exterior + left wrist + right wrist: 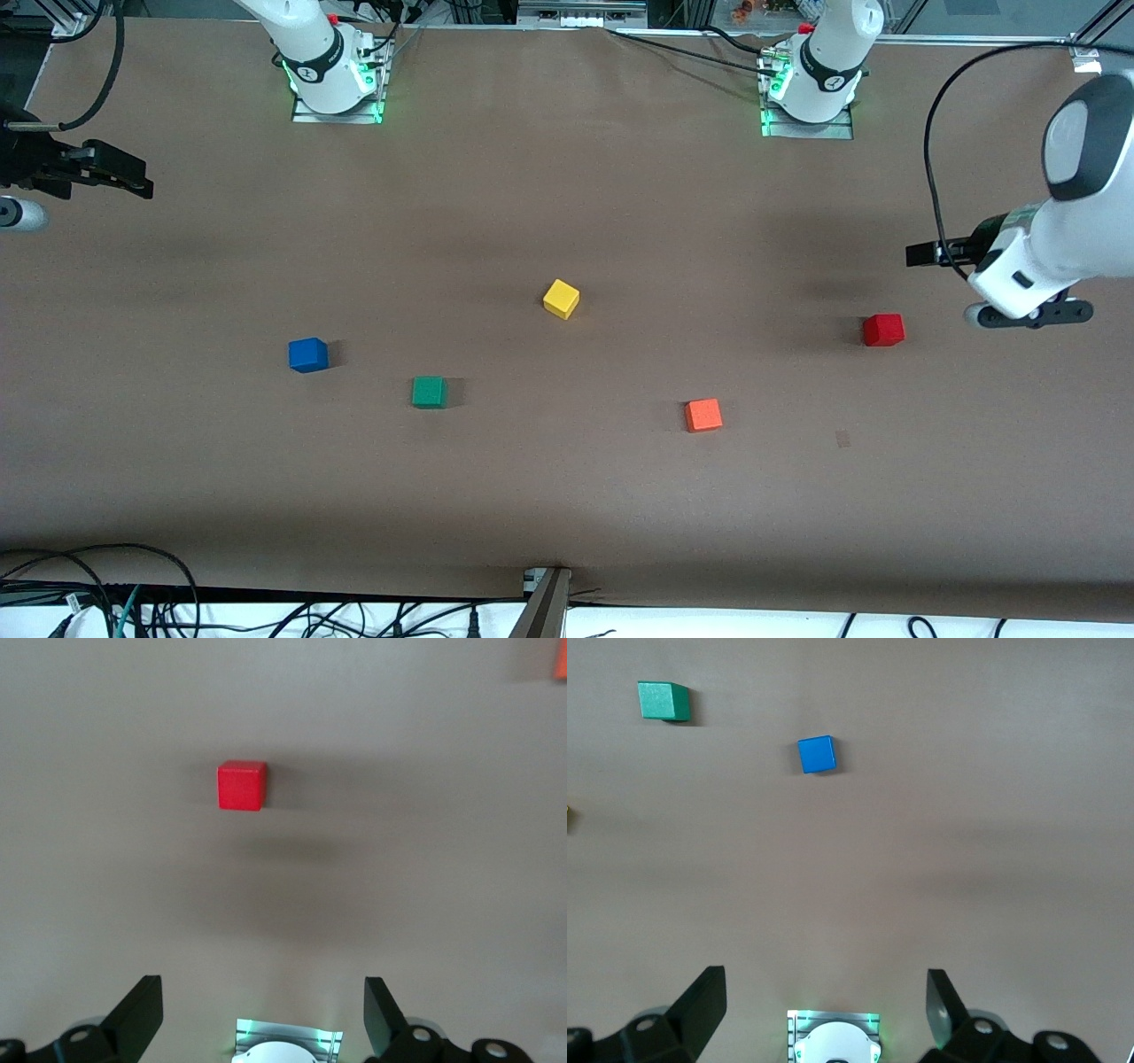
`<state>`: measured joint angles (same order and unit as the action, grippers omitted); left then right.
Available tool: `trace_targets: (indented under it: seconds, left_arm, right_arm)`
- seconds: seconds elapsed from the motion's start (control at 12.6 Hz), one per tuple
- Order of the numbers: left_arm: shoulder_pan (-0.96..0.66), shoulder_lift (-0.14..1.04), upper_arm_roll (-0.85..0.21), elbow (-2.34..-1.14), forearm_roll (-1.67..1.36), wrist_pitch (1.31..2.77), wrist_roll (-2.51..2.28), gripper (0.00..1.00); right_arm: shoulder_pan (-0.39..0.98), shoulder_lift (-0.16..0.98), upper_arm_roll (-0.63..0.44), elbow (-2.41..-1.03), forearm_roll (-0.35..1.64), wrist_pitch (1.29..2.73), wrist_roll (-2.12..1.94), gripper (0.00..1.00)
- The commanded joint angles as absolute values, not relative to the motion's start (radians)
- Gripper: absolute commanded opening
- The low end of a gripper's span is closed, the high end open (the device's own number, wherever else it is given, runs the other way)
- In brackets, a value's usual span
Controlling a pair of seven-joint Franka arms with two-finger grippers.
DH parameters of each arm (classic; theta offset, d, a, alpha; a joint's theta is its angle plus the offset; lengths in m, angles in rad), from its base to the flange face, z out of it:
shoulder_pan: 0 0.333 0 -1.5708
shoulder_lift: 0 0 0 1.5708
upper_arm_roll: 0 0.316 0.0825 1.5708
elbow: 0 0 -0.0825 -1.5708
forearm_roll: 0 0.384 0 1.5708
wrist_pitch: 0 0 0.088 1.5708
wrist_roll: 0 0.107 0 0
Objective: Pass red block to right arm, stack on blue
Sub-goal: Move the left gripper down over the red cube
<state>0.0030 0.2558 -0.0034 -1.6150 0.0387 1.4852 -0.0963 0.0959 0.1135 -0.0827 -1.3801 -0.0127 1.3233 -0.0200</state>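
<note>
While all five cubes were laid out together in the front view, each wrist view was limited to a small patch of the brown table point(567, 177): the red block point(883, 330) was seen alone with a sliver of the orange cube point(561, 660) from the left wrist, and the blue cube point(817, 754) with the green cube point(663, 701) from the right wrist. The red block was found toward the left arm's end of the table, resting flat and untouched; the blue cube point(307, 354) was found toward the right arm's end, with the green cube point(429, 392) near it and nearer to the front camera. A yellow cube point(561, 299) was placed about midway between the ends, and the orange cube point(703, 415) lay nearer the front camera, between the yellow cube and the red block. Wide bare tabletop was left around every cube, none touching another. The left gripper point(264, 1014) was held in the air over the table's edge region just beside the red block, its fingers point(137, 1014) spread wide and empty. The right gripper point(824, 1014) was kept at the other end of the table, also spread wide and holding nothing.
</note>
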Motion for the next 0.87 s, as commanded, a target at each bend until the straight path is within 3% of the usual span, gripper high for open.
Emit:
trace_targets:
  seconds: [0.0,0.32,0.79]
  left_arm:
    - [0.04,0.362,-0.005,-1.603,0.04,1.499,-0.081,1.0]
    - [0.096,0.454,-0.005,-1.635,0.078,1.662,0.038,1.0]
    - [0.101,0.442,-0.006,-1.94,0.149,2.151,0.041,1.0]
  right_arm:
    - [0.092,0.123,-0.08,-1.365,-0.015,1.325,-0.046,1.0]
    - [0.094,0.124,-0.078,-1.364,-0.015,1.325,-0.037,1.0]
    - [0.11,0.129,-0.077,-1.364,-0.017,1.327,-0.037,1.0]
